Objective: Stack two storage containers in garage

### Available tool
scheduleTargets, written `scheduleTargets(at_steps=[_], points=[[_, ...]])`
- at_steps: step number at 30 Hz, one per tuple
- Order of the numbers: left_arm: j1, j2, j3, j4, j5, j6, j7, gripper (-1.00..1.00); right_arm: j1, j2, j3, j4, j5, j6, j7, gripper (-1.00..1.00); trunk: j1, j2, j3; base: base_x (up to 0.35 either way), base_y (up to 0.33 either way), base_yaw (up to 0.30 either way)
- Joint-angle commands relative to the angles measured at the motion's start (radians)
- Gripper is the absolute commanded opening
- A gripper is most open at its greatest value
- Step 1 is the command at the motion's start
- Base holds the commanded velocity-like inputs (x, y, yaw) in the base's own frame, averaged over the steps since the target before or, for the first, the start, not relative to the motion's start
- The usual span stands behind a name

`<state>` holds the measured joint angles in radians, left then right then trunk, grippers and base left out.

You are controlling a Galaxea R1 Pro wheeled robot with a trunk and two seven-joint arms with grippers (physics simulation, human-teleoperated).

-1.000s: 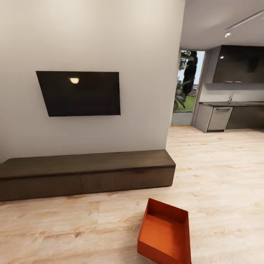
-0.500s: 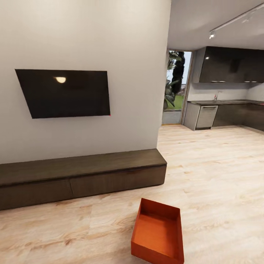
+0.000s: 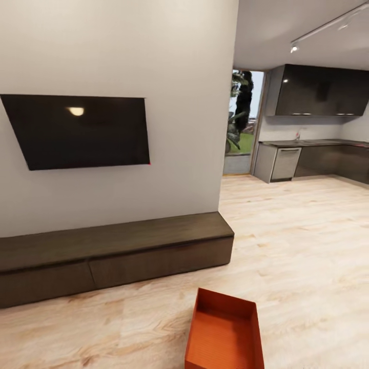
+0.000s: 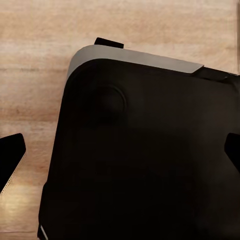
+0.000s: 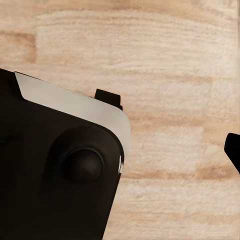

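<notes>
You've got one storage container (image 3: 225,333) in view, lying open on the wood-plank floor (image 3: 297,246) just in front of the dark bench (image 3: 113,251). One TV (image 3: 77,130) hangs on the wall above. Both arms' jaws are open.

Head camera facing bench (image 3: 113,251) wall, 2 wrist cameras close above shared wood floor (image 5: 165,60)

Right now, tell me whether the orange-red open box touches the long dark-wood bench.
Apart. The head view shows a strip of light plank floor between the orange-red box and the dark-wood bench.
</notes>
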<state>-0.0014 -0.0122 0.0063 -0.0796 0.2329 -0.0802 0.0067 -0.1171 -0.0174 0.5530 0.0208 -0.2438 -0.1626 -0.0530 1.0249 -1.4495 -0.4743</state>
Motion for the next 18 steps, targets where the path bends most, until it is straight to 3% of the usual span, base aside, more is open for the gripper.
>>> scheduleTargets(at_steps=[1,18], points=[[0.000,0.000,0.000,0.000,0.005,-0.003,0.001,1.00,-0.001,0.000,0.008,0.002,-0.009,-0.005,-0.001,1.00,0.000,0.000,-0.001,0.042,0.005,-0.226],[0.000,-0.002,0.000,0.000,0.005,-0.003,0.001,1.00,-0.001,-0.001,0.008,0.002,-0.009,-0.005,-0.001,1.00,0.000,0.000,-0.001,0.004,0.000,-0.243]])
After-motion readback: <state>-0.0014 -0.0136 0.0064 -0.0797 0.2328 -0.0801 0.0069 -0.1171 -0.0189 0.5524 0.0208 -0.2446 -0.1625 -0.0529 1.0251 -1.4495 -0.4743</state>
